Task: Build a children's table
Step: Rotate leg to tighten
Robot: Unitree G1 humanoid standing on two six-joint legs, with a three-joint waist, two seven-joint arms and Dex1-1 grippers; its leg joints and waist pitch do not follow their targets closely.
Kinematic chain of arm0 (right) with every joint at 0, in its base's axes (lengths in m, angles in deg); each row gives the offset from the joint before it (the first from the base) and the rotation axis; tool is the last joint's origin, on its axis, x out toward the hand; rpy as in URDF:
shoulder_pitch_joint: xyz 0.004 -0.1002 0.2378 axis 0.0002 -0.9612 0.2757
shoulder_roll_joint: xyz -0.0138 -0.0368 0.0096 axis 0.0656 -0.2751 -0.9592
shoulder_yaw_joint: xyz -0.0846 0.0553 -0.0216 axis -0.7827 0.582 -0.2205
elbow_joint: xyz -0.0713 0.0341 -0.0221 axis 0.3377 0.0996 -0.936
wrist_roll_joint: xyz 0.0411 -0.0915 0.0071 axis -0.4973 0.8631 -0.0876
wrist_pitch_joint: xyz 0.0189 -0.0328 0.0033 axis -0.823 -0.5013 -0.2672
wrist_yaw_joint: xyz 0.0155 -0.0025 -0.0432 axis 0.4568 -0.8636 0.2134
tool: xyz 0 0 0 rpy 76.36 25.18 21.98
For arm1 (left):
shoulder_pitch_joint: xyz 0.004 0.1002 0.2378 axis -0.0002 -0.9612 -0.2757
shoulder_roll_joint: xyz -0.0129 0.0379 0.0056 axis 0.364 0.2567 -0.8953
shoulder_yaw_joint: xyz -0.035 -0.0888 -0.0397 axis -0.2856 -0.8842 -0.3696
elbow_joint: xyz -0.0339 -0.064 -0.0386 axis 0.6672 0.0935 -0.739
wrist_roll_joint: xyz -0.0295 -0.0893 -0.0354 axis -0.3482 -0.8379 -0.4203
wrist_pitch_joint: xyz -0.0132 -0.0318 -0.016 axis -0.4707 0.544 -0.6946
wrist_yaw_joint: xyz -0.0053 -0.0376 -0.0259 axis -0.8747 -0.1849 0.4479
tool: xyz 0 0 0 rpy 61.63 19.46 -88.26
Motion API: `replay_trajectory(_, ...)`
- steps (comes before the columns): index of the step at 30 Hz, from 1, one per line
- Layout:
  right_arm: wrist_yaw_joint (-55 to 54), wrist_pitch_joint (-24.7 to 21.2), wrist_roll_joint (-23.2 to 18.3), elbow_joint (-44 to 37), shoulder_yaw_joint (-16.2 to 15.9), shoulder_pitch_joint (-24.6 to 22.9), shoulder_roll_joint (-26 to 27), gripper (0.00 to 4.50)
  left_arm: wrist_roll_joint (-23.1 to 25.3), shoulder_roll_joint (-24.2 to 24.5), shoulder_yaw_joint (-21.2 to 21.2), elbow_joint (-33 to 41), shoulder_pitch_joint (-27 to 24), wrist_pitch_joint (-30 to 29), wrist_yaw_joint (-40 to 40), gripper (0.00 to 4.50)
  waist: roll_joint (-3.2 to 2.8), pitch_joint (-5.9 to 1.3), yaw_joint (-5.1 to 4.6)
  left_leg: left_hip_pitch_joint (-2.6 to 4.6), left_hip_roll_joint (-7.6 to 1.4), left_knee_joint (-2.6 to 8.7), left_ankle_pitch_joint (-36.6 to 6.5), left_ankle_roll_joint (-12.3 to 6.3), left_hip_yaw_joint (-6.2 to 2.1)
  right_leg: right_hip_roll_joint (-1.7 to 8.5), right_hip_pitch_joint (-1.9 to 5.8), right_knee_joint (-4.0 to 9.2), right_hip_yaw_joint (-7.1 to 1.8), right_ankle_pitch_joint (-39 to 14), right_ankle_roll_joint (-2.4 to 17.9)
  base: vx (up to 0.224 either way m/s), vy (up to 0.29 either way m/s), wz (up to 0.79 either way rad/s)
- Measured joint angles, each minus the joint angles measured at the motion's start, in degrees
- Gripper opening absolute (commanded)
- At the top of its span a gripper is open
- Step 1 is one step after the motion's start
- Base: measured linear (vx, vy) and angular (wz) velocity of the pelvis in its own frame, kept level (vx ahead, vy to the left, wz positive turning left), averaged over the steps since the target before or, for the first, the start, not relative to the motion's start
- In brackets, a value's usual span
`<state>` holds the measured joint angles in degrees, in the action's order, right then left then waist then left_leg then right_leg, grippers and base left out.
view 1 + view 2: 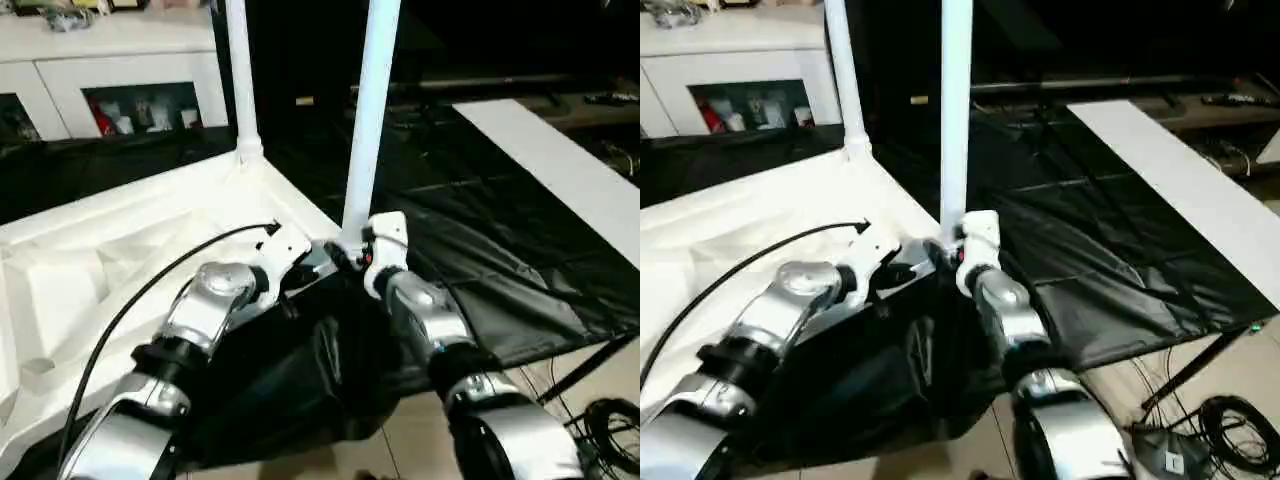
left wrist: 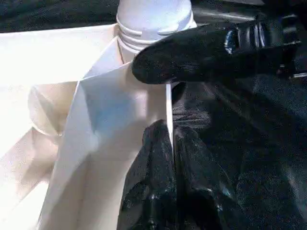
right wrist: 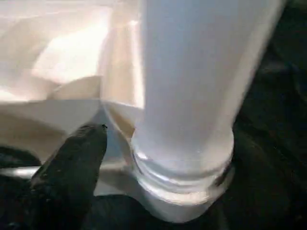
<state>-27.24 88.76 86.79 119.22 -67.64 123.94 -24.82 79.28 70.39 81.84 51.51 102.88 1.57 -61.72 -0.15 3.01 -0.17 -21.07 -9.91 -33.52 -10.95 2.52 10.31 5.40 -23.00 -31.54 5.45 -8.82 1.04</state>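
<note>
Right, I see the children's table lying upside down on the black-sheeted tabletop, with two white legs standing up from its corner sockets: the near leg and a far leg. My left tool has its fingers pressed together on the thin rim beside the near socket. My right tool sits at the near leg's ribbed base, fingers apart, one black finger lying against the ribs.

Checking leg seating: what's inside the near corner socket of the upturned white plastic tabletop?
The ribbed end of a white tapered leg stands upright in the white plastic tabletop's near corner socket. A few ribs show above the rim; the inserted part is hidden.
</note>
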Motion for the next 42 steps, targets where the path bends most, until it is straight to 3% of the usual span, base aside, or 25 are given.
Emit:
replay_trajectory(3, 4.61, 1.33, 1.64, -2.61, -1.81, -0.68, -2.81, 4.17, -0.37, 0.77, 0.37, 1.13, -0.54, 0.61, -1.98, 0.0, 0.02, -0.01, 0.9, 0.08, -0.05, -0.11, 0.0, 0.02, 0.07, 0.0, -0.11, -0.8, -0.17, 0.28, 0.12, 0.0, 0.0, 0.0)
replay_trajectory(5, 12.54, 1.21, -0.93, -5.86, -1.31, -2.87, -5.53, 4.17, -1.1, 1.87, 0.51, 2.27, -1.23, 0.97, -4.19, 0.0, 0.02, -0.01, 1.79, 0.11, -0.15, -0.02, 0.01, 0.02, 0.19, -0.01, -0.16, -1.27, -0.21, 0.3, 0.12, 0.056, -0.05, 0.15)
replay_trajectory(11, 27.21, 0.07, -5.54, -10.59, -0.77, -4.64, -10.25, 4.17, -2.37, 4.71, 0.46, 5.35, -2.98, 1.68, -8.32, 0.0, -0.02, -0.02, 2.3, 0.02, -0.62, 0.27, 0.18, -0.19, 0.26, -0.31, -0.42, -1.72, -0.02, -0.03, 0.13, 0.036, -0.027, 0.03)
replay_trajectory(17, 36.81, -1.34, -7.99, -13.11, -2.86, -6.35, -12.13, 4.17, -4.34, 9.08, 0.86, 10.08, -6.12, 1.91, -16.1, 0.0, -0.01, -0.02, 2.36, 0.01, -0.86, 0.11, 0.18, -0.08, 0.61, -0.37, -0.42, -1.68, -0.04, -0.15, 0.18, 0.0, 0.0, 0.0)
replay_trajectory(23, 42.12, -1.6, -7.68, -13.0, -5.13, -6.62, -12.19, 4.17, -6.06, 10.86, 2.43, 13.3, -7.96, 1.44, -21.08, 0.0, 0.02, 0.0, 2.93, -0.02, -0.95, -0.07, 0.06, 0.13, 1.07, -0.17, -0.41, -1.72, -0.06, -0.14, 0.19, 0.0, 0.0, 0.0)
replay_trajectory(30, 44.16, -1.22, -7.36, -12.46, -5.65, -6.53, -12.55, 4.17, -6.35, 11.33, 2.49, 14.24, -8.51, 0.77, -21.87, 0.0, 0.02, 0.0, 3.41, 0.01, -0.96, -0.11, 0.07, 0.14, 1.13, -0.15, -0.4, -1.82, -0.08, -0.13, 0.19, 0.0, 0.0, 0.0)
replay_trajectory(42, 45.69, -1.22, -7.47, -12.26, -5.73, -6.49, -13.47, 3.18, -6.38, 11.42, 2.68, 14.29, -8.57, 0.63, -22.88, 0.0, 0.03, 0.0, 3.61, 0.02, -0.99, -0.25, 0.1, 0.18, 1.11, -0.15, -0.41, -2.01, -0.07, -0.14, 0.18, 0.0, 0.0, 0.0)
